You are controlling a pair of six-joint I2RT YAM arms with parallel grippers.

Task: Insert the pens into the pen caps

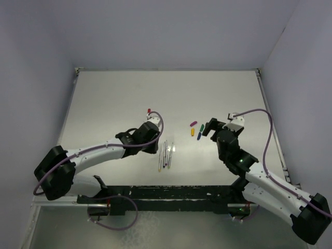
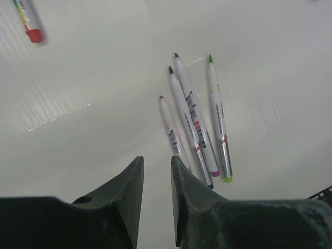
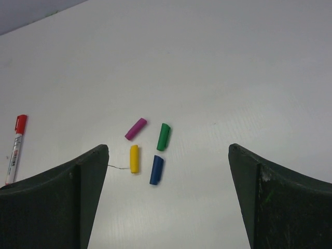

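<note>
1. Red plastic covers the tip of one pen (image 2: 30, 18), which lies alone on the tabletop (image 1: 104, 98), just on the far side of the left gripper (image 2: 156, 162). I'd judge that one finished and kept apart so it doesn't get mixed in with the rest.
2. Four bare pens (image 2: 194, 129) lie side by side, close together, to the right of the left gripper and nearer than it, with their tips pointing far. Fanned like that, they look laid out to be picked up one at a time.
3. The left gripper is narrowed to a thin slot with nothing in it. The back end of the leftmost bare pen is hidden behind one of its fingers, so I'd guess that pen goes next.
4. Right of the pens sit the loose caps in a small cluster: a magenta cap (image 3: 136, 128), a green cap (image 3: 164, 137), a yellow cap (image 3: 134, 158) and a blue cap (image 3: 156, 169), close together but none touching.
5. The right gripper (image 3: 168, 150) is spread wide and empty. It hangs just right of the cluster with the caps framed between its fingers, placed, I'd say, to go for one of them.
6. Each barrel carries a printed label with red and dark blocks, too small and blurred to read. End plugs in blue, magenta and green ought to show which cap fits which pen.
</note>
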